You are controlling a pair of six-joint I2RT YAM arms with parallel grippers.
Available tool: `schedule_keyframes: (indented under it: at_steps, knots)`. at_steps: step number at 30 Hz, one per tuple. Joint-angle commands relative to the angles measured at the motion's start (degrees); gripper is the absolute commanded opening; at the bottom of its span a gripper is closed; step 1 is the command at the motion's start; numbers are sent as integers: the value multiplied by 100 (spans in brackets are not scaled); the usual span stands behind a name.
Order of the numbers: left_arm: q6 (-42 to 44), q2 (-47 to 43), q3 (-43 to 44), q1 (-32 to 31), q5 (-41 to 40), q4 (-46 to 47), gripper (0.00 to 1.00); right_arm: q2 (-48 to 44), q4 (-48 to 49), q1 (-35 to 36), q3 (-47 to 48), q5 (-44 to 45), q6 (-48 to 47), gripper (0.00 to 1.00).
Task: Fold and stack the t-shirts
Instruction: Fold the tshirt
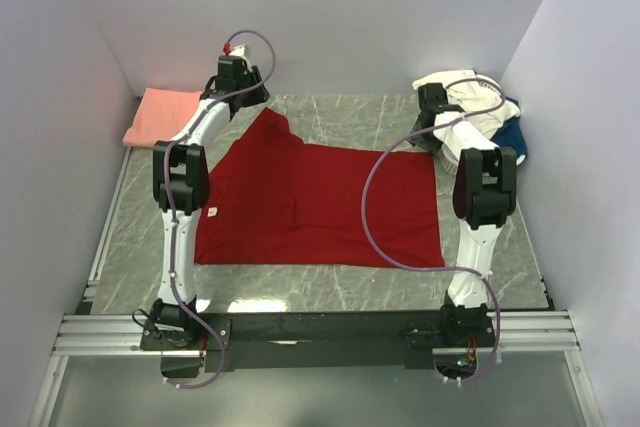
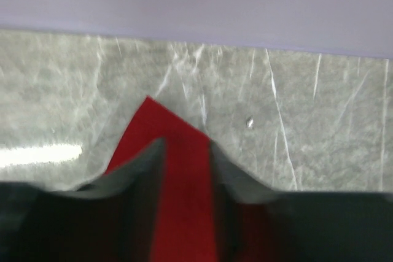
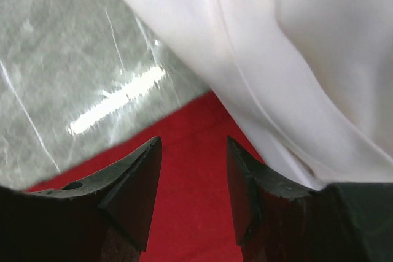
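red tee spread flat, both pincers parted at its far edge

the only marking i can find is a small white label point(image 1: 213, 212) on the deep red cotton t-shirt point(image 1: 330, 207), near its left edge in the overhead view. it is too small for me to read any writing. the shirt lies spread on the middle of the grey marble-patterned table point(image 1: 330, 282), with one sleeve pointing toward the far left.

my left arm point(image 1: 180, 177) reaches forward along the shirt's left side to that sleeve tip. the left gripper point(image 2: 186, 151) is angled down at the tip with its fingers parted and red cloth showing in the gap. i cannot tell whether the pads touch the cloth.

my right arm point(image 1: 485, 187) stands bent at the right side, its wrist at the shirt's far right corner. the right gripper point(image 3: 193, 151) has its fingers spread apart over red cloth, with cream-white cloth just beside it.

a folded salmon pink t-shirt point(image 1: 160, 115) lies at the far left corner. a heap of cream-white t-shirts point(image 1: 465, 87), with a blue t-shirt point(image 1: 513, 137) beside it, sits at the far right.
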Motion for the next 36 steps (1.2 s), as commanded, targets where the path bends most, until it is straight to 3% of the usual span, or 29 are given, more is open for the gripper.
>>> schedule_keyframes:
  at_steps: [1,9,20,23,26,30,35,36]
  knots:
    - [105,282,804,29,-157,-457,45,398,-387,-19,556,477,-18,53]
    - [-52,800,1121,29,-34,-669,60,654,-722,-19,873,486,-141,53]
    - [-220,1117,1122,20,10,-687,61,495,-660,-19,741,450,-194,53]
    - [-290,1144,1069,20,71,-643,57,513,-669,-19,741,441,-203,53]
    - [-360,1179,981,20,203,-581,47,522,-695,-19,750,389,-229,53]
    - [-422,1249,893,12,387,-546,27,495,-669,-19,732,301,-238,53]
    - [-431,1205,735,12,458,-511,12,522,-633,-10,715,161,-238,53]
    - [-413,1162,726,12,484,-502,13,504,-625,-10,706,152,-238,53]
